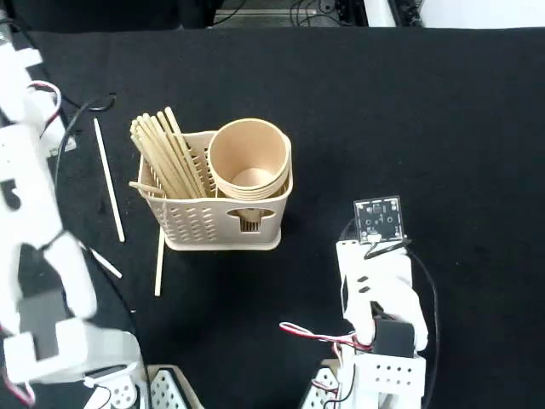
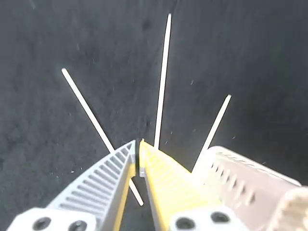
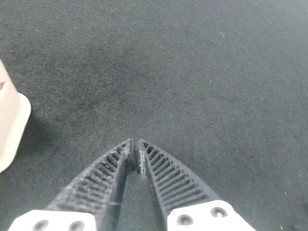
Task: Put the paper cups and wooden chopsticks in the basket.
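Left of basket (image 1: 213,223) — three loose chopsticks (image 1: 108,179) on cloth (image 1: 409,128); paper cups (image 1: 249,158) nested inside; left gripper (image 2: 138,147) fingers pressed together over one stick; right gripper (image 3: 135,144) likewise — over cloth.

Soft, even light is coming down from overhead onto the matte black desk (image 1: 426,119), throwing only a faint shadow beside the basket (image 1: 217,223), while the white left arm (image 1: 34,213) is glaring, nearly washed out, against it.

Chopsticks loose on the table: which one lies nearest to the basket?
The chopstick right beside the basket, at its front left corner. The long chopstick and the slanted chopstick lie farther left.
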You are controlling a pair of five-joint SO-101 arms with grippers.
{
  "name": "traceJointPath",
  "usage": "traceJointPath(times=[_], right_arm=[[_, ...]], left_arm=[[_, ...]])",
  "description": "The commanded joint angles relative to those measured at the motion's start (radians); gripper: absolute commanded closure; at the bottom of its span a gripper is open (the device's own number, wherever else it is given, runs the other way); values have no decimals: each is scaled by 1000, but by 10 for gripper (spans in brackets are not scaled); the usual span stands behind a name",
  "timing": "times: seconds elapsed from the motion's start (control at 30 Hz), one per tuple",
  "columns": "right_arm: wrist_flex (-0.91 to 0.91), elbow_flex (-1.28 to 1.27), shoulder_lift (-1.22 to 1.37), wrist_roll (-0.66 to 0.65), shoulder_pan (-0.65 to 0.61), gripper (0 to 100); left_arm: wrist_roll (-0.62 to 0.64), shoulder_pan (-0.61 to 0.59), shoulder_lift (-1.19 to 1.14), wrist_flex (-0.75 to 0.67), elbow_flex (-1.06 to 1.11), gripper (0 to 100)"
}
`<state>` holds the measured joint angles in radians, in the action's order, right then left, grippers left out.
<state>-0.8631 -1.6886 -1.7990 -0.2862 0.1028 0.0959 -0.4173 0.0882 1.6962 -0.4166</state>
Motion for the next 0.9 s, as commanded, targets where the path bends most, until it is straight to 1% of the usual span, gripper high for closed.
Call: traceJointPath(times=[0.0, 0.1, 0.2, 0.27, 0.33, 0.43, 0.5, 0.73, 0.8, 0.87], right_arm=[[-2, 1, -4, -3, 15, 972], [-3, 1, -4, -3, 15, 972], [-3, 1, -4, -3, 15, 972], [-3, 1, -4, -3, 15, 972], [-3, 1, -4, -3, 15, 972], [-3, 1, -4, -3, 15, 972], [-3, 1, -4, -3, 15, 972], [-3, 1, -4, -3, 15, 972], [-3, 1, -4, -3, 15, 972], [-3, 1, -4, -3, 15, 972]], left_arm=[[-12, -21, 164, -100, 166, 971], [-12, -105, 149, -219, 326, 971], [-14, -237, 91, -358, 467, 970], [-14, -312, 40, -420, 516, 959], [-14, -354, -20, -459, 553, 890], [-14, -358, -129, -474, 570, 756], [-14, -357, -210, -496, 558, 715], [-14, -351, -509, -506, 446, 735], [-12, -364, -588, -506, 418, 776], [-6, -386, -652, -506, 377, 863]])
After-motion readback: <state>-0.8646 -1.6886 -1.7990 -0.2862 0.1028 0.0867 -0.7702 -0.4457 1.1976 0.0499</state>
